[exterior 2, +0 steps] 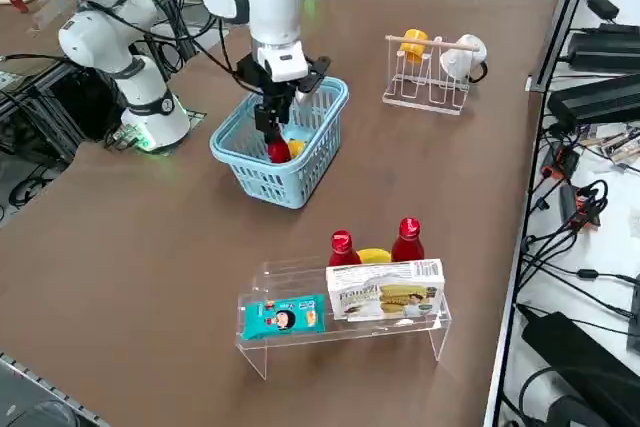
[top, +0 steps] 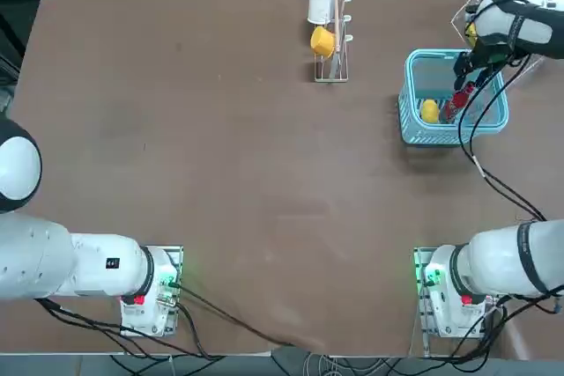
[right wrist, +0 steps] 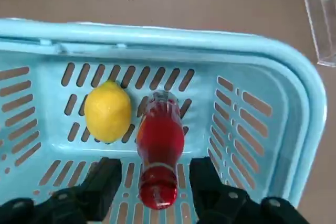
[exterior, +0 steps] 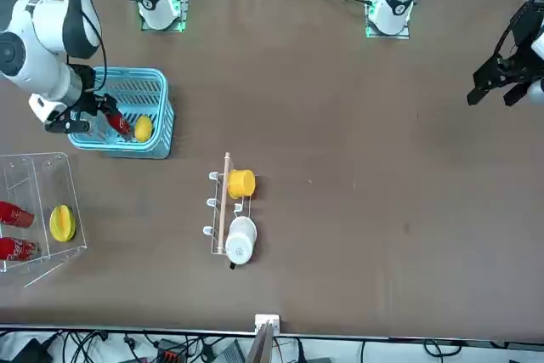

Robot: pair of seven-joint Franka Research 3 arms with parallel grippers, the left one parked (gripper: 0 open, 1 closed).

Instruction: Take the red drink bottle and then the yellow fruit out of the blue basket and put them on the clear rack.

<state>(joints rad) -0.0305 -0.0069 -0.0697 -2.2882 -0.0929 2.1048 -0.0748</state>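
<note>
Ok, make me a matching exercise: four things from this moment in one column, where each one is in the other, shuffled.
1. red bottle
2. lemon
3. yellow cup
4. right hand

A. hanging on the wire stand
B. in the basket, fingers on either side of the bottle
C. in the basket, between the hand's fingers
D. in the basket, beside the bottle

Pairs: 1-C, 2-D, 3-A, 4-B

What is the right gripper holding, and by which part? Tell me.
Nothing is held: the right gripper is open over the blue basket, its fingers apart on either side of the red drink bottle's cap end.
</note>
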